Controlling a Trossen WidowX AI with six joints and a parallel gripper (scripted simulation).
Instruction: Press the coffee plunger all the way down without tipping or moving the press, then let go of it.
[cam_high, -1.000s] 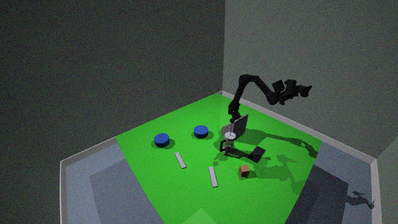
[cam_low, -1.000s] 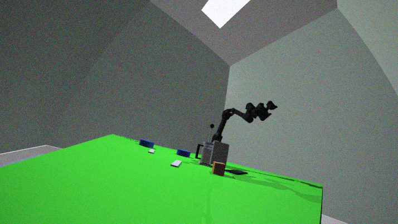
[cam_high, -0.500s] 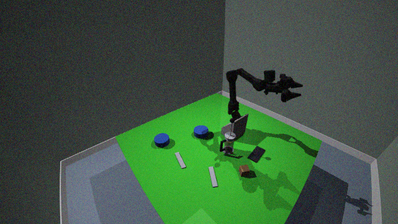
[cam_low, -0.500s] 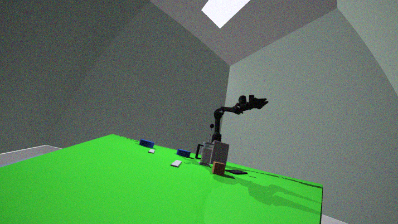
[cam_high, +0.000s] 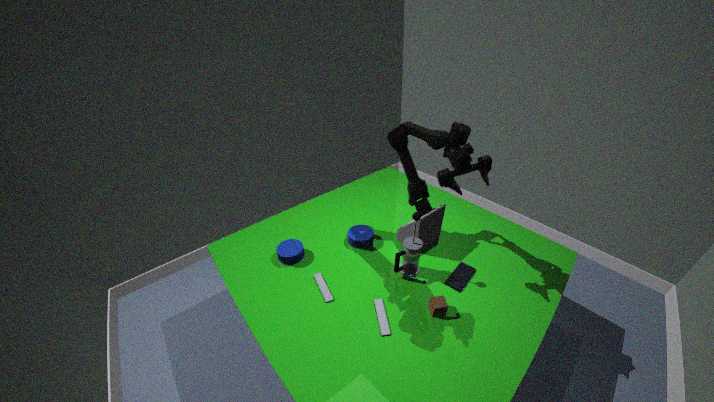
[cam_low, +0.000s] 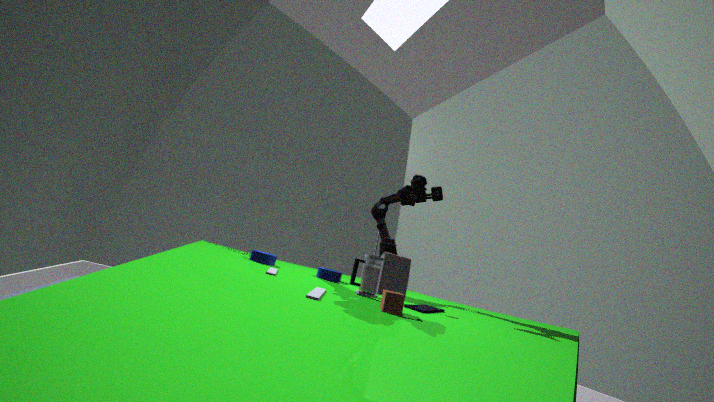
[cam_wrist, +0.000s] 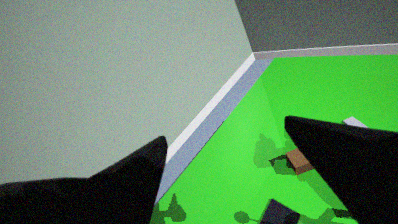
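Note:
The coffee press (cam_high: 411, 262) (cam_low: 369, 280) stands upright on the green table, with a pale lid (cam_high: 413, 245) and a black handle (cam_high: 398, 262) (cam_low: 354, 271). Its thin plunger rod (cam_high: 414, 232) (cam_low: 378, 244) stands up high above the lid. The dark knob (cam_high: 416, 216) shows in front of the arm in the top view; in the exterior view it is hard to tell from the arm. My gripper (cam_high: 474, 189) (cam_wrist: 224, 132) is open and empty, high up and to the right of the press, touching nothing. The press is not seen in the wrist view.
A grey upright panel (cam_high: 433, 230) (cam_low: 396, 274) stands close beside the press. A dark flat slab (cam_high: 460, 277) (cam_low: 424, 309) (cam_wrist: 280, 212) and a brown block (cam_high: 437, 304) (cam_low: 392, 302) (cam_wrist: 299, 161) lie nearby. Two blue discs (cam_high: 290, 251) (cam_high: 361, 236) and two white bars (cam_high: 323, 287) (cam_high: 382, 317) lie left.

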